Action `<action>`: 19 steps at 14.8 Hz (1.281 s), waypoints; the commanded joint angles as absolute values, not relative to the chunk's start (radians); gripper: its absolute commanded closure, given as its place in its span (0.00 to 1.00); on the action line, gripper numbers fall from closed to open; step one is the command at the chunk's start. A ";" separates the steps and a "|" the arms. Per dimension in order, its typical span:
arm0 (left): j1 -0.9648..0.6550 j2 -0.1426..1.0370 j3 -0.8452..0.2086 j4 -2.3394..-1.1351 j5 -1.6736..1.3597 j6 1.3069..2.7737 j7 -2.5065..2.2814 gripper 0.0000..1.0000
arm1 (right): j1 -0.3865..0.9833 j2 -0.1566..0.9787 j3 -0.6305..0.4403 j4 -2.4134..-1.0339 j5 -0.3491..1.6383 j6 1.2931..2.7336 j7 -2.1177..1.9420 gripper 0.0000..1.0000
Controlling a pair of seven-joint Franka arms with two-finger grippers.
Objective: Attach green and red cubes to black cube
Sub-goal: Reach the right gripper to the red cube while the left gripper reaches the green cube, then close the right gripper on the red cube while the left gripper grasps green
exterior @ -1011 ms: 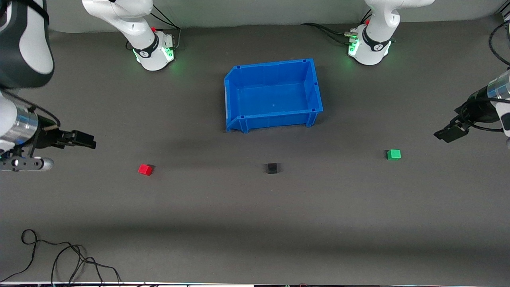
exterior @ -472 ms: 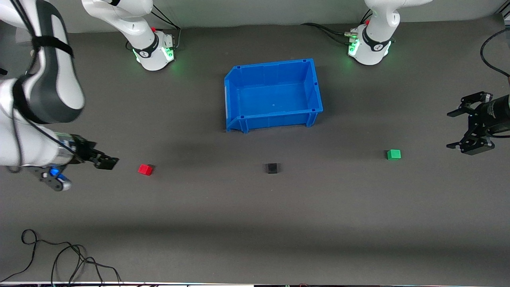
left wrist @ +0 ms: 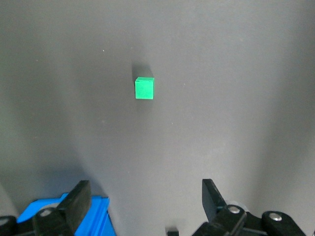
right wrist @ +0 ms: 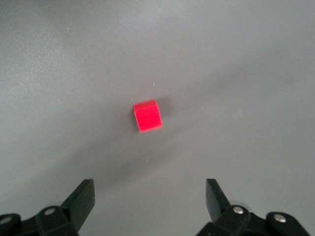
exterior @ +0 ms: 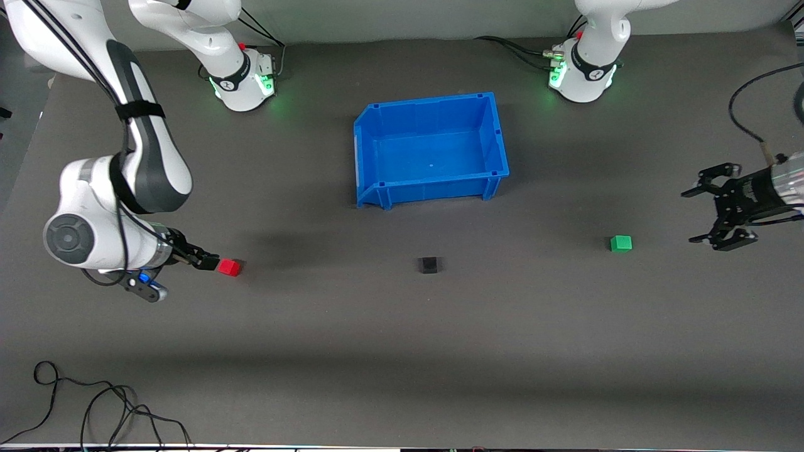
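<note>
Right gripper [exterior: 210, 262] jaws spread wide, empty, still well above red cube [exterior: 229, 267]. Left gripper [exterior: 716, 211] jaws spread wide, empty, near green cube [exterior: 620, 243]. Black cube [exterior: 429, 265] between the two cubes, nearer front camera than blue bin [exterior: 377, 119]. No readable writing.

I see an open blue plastic bin [exterior: 500, 135] on my dark grey table [exterior: 402, 326], loose black cable [exterior: 94, 408] coiled at its near edge
</note>
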State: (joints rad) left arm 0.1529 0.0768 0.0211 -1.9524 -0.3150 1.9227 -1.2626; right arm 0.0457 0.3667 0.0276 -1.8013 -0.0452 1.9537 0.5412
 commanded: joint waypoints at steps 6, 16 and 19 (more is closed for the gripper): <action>0.199 0.133 0.014 -2.247 -0.590 2.278 -0.994 0.00 | 0.044 0.321 0.000 -2.097 -0.066 2.299 0.382 0.00; 0.210 0.339 0.012 -2.267 -0.791 2.410 -0.660 0.00 | 0.038 0.553 -0.002 -1.959 -0.067 2.482 0.345 0.01; 0.212 0.368 0.014 -2.263 -0.822 2.418 -0.598 0.00 | 0.043 0.577 -0.003 -1.970 -0.066 2.473 0.359 0.01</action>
